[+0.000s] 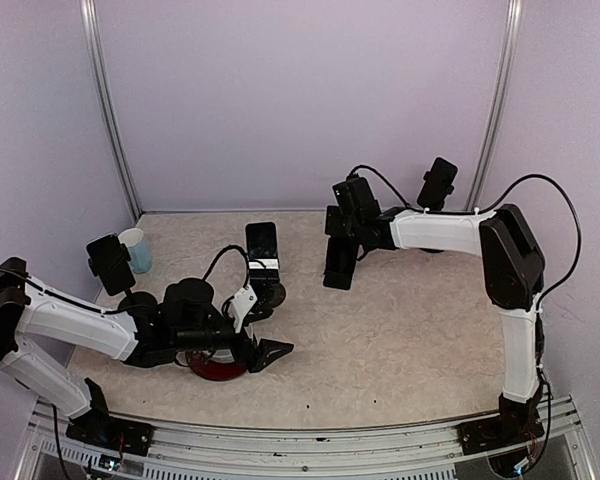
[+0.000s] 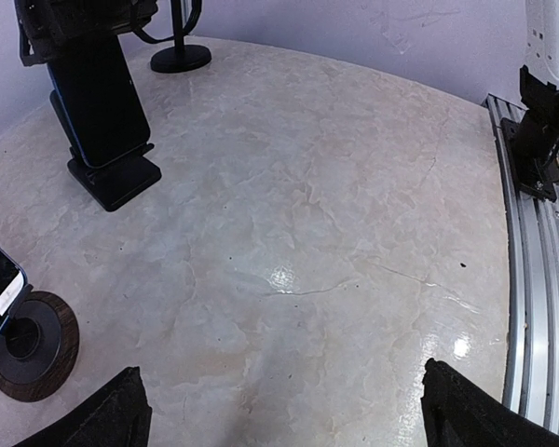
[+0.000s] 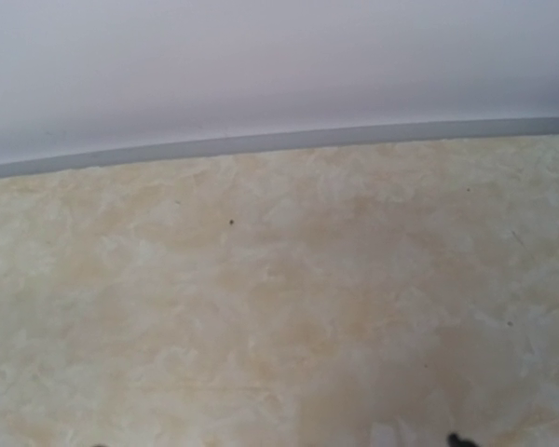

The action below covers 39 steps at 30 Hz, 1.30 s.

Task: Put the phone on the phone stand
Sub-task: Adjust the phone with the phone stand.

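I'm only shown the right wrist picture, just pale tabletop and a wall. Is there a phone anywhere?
Observer: Yes. A black phone stands tilted on a black stand near the middle of the table.
Visitor: Is anything holding it?
Observer: The right gripper is at its top edge. I cannot tell whether it is actually gripping.
Visitor: And the other arm?
Observer: The left gripper hangs open near the front of the table, close to a second phone on a round-based stand.
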Each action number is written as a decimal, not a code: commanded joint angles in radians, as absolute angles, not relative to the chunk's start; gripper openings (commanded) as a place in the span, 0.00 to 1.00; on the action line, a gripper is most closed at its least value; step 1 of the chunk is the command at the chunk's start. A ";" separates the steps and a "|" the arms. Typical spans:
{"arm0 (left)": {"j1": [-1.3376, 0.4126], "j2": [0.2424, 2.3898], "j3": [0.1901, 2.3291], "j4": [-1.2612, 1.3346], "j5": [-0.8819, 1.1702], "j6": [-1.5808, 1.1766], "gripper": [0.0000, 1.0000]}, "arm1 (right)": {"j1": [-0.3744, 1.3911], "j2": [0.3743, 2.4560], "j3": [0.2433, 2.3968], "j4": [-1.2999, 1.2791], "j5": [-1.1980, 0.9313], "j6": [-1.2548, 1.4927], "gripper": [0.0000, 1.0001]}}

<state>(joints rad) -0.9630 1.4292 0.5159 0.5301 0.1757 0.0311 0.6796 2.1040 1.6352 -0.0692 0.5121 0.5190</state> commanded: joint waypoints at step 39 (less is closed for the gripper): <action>-0.969 1.409 0.509 0.519 0.143 0.046 0.99 | 0.703 1.800 1.418 0.052 0.408 0.341 1.00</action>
<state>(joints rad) -0.9630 1.4292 0.5159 0.5278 0.1562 0.0319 0.6834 1.9553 1.4826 -0.0448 0.4786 0.4637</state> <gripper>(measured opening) 0.988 0.999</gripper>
